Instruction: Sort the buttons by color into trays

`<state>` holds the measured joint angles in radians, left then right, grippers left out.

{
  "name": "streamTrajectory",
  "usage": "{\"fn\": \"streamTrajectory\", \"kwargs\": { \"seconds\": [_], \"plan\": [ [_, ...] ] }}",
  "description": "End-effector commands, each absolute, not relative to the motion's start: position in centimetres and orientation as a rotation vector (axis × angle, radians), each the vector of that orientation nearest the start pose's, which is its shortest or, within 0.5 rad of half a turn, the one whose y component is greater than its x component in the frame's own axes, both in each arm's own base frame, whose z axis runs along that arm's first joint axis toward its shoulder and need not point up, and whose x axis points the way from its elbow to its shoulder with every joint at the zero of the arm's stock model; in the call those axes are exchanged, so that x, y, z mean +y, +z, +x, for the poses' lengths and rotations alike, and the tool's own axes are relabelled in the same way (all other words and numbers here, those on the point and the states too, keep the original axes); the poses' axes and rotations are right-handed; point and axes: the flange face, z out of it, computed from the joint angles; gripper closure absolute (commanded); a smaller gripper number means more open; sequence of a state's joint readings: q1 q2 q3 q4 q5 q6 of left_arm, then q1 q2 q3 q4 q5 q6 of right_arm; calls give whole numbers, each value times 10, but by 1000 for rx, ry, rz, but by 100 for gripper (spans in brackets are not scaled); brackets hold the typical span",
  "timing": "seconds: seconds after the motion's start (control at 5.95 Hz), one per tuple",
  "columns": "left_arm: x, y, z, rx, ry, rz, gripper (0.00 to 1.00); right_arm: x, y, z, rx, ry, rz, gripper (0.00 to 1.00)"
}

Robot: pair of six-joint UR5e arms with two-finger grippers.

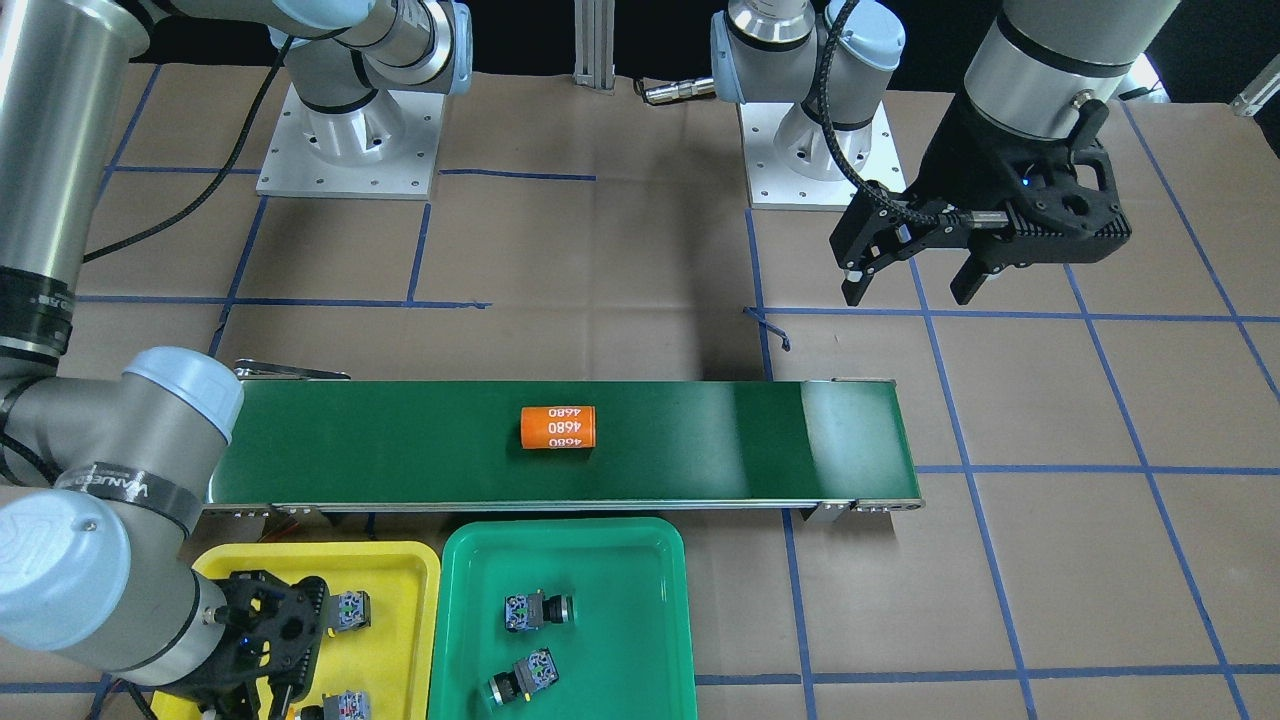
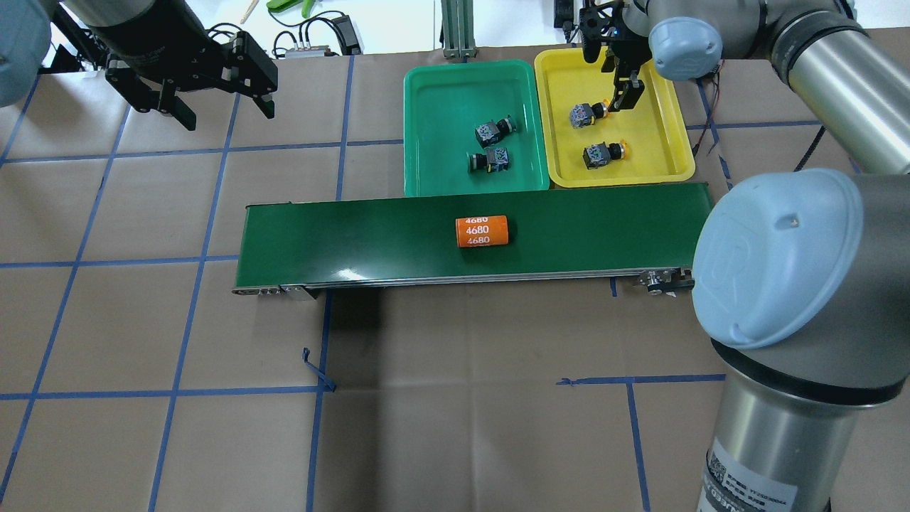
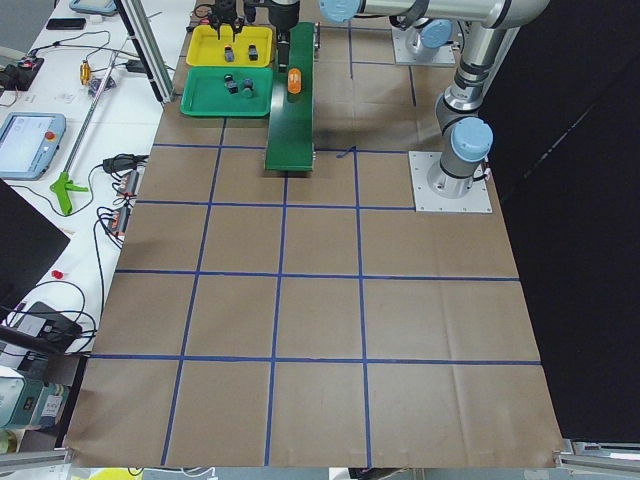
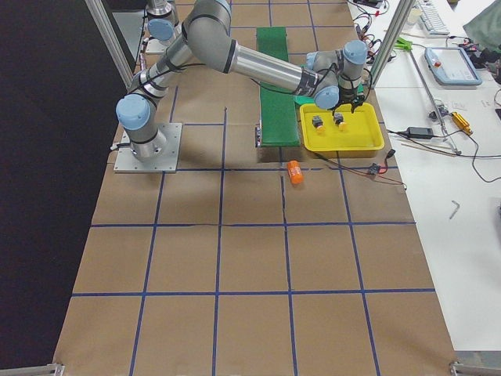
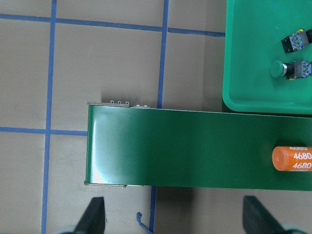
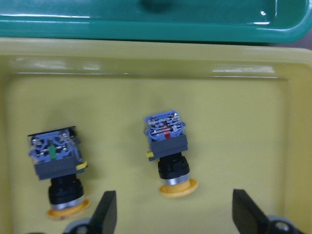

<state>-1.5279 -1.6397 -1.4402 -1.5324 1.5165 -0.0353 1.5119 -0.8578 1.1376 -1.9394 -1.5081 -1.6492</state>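
At 3 o'clock of the green tray (image 2: pixel 426 107), overhead view, the yellow tray (image 2: pixel 668 156) holds both yellow buttons (image 2: pixel 587 114), which lie on their sides and apart from each other. Right gripper (image 6: pixel 175 214): fingers spread wide, above the yellow tray, higher than the buttons. Both green buttons (image 2: pixel 493 132) lie in the green tray. Left gripper (image 2: pixel 227 114): fingers spread, holding nothing, well apart at 9 o'clock. Orange cylinder (image 2: pixel 482 231): on the conveyor belt (image 2: pixel 355 235), at 6 o'clock of the trays.
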Motion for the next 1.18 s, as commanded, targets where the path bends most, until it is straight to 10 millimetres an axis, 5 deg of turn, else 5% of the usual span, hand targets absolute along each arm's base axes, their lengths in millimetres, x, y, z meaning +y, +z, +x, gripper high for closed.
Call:
{"fn": "streamTrajectory", "kwargs": {
  "seconds": [0.0, 0.5, 0.67, 1.01],
  "plan": [
    [-537, 521, -116, 3190, -160, -120, 1, -701, 350, 97, 2139, 41, -2171, 0],
    [-537, 521, -116, 3190, -160, -118, 1, -596, 355, 104, 2203, 60, -2083, 0],
    [-536, 519, -116, 3184, -154, -116, 1, -576, 374, 111, 2201, 34, -2094, 0],
    [-535, 519, -118, 3191, -152, -111, 1, -535, 424, 157, 2327, -40, -2029, 0]
  ]
}}
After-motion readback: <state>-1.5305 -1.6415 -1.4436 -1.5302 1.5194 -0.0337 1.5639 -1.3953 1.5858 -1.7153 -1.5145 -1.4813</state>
